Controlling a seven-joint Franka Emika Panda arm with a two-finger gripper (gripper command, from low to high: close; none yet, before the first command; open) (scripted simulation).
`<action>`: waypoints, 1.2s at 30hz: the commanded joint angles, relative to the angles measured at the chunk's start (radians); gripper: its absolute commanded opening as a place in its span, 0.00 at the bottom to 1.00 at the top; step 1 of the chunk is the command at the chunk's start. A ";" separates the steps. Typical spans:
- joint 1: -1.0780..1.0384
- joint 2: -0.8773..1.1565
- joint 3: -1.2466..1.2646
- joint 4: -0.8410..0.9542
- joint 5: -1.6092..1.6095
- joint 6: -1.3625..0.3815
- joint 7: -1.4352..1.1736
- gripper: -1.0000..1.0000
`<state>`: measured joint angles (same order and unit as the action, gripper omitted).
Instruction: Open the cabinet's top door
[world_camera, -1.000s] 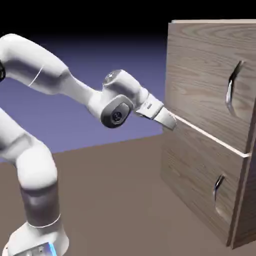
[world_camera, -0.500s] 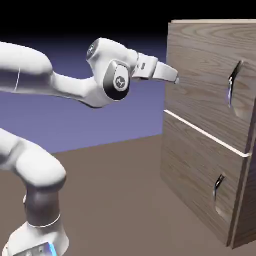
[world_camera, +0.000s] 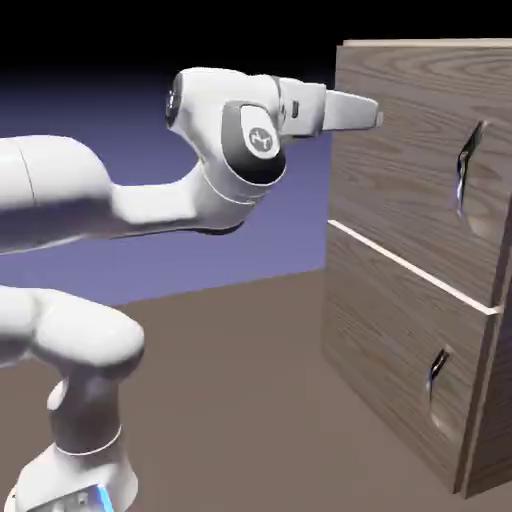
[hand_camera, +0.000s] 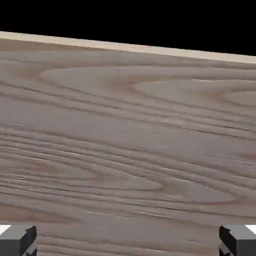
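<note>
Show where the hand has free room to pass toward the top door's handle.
Free: the bare top door panel between the open gripper and the handle. Also bare tabletop between robot base and cabinet. Nothing looks crowded.

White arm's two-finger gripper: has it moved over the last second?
Yes. The gripper rose from the seam between the panels to near the top of the wood-grain cabinet.

Both views are rendered sharp, with no blur or edge distortion. The cabinet (world_camera: 420, 230) is evenly and softly lit — its grain is kept crisp in the hand view. Above the cabinet the backdrop is darkened to black, and a small glint is seen on its upper handle (world_camera: 462, 180).
</note>
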<state>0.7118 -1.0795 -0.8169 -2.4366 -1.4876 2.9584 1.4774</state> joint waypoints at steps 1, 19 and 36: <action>0.020 -0.015 -0.024 0.011 -0.044 -0.002 0.022 0.50; 0.439 -0.235 -0.407 0.259 -0.726 -0.066 0.348 0.50; 0.084 -0.340 -0.119 -0.173 -0.800 -0.472 0.601 0.00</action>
<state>0.7954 -1.4192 -0.9363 -2.6096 -2.2875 2.4873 2.0779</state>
